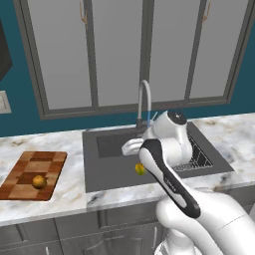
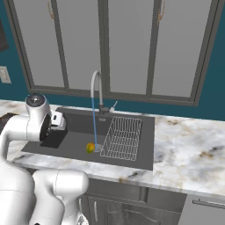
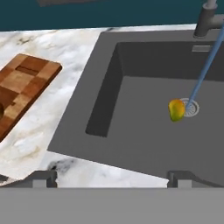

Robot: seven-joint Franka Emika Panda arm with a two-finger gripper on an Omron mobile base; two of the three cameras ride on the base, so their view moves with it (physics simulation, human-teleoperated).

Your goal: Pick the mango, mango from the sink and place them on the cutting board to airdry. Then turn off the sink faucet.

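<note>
Left base view looks over a white marble counter (image 1: pixel 64 191) veined with grey and brown, backed by a teal wall (image 1: pixel 20 99) and a wide window with grey frames (image 1: pixel 139 55). A dark grey sink (image 1: pixel 99 174) is sunk into the counter, with a wire rack (image 1: pixel 199 158) at its 3 o'clock side. At 12 o'clock on the sink's rim stands the silver gooseneck faucet (image 1: pixel 143 102), and a thin blue stream of water (image 2: pixel 93 123) falls from its spout to the basin floor. Grey cabinet fronts (image 1: pixel 60 231) run below the counter.

On the counter at 9 o'clock from the sink lies the checkered wooden cutting board (image 1: pixel 30 172). An orange-brown mango (image 1: pixel 39 181) rests on it, toward the board's near edge. The yellow-green mango (image 3: pixel 176 110) lies on the basin floor, just beside the round drain (image 3: pixel 191 107) at its 9 o'clock in the hand view, where the water lands.

The white arm reaches over the sink's front edge. The gripper (image 3: pixel 111 177) hovers above the sink's near rim, its jaws spread wide with nothing between them, one fingertip (image 3: pixel 43 178) over marble and the other over the basin edge. The yellow-green mango sits well apart from it, toward 1 o'clock in the hand view.
</note>
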